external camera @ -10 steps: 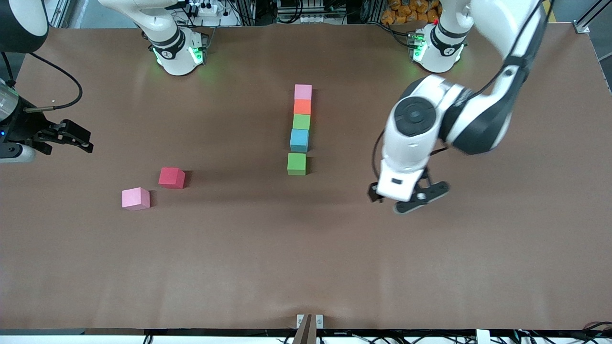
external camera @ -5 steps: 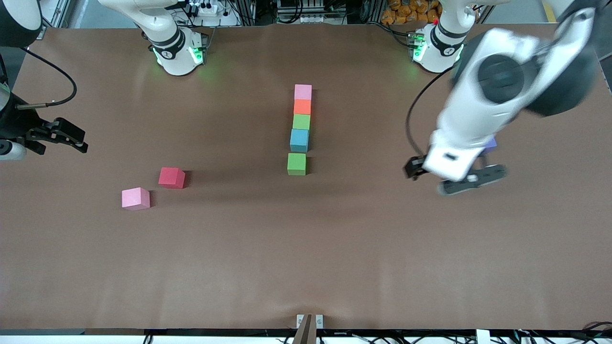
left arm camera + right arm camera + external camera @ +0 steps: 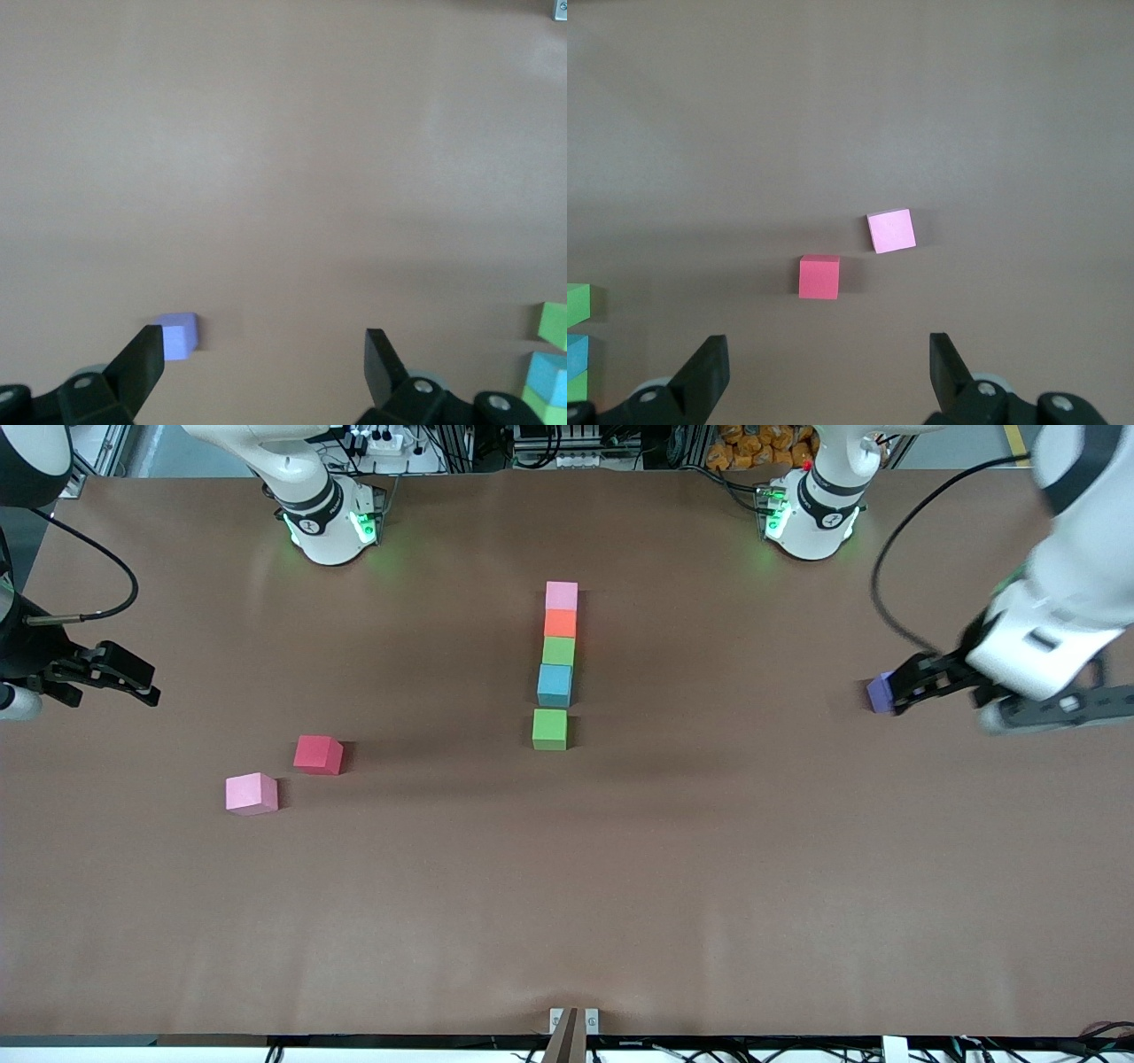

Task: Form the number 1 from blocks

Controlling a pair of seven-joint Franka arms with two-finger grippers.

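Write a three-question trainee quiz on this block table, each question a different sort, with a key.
1. True or false: the lower green block touches the blue block.
2. How many blocks form the unbroken line from the pink block down?
3. The purple block lies by which hand: A) left hand B) right hand?

Key: 1 false, a gap shows; 2 four; 3 A.
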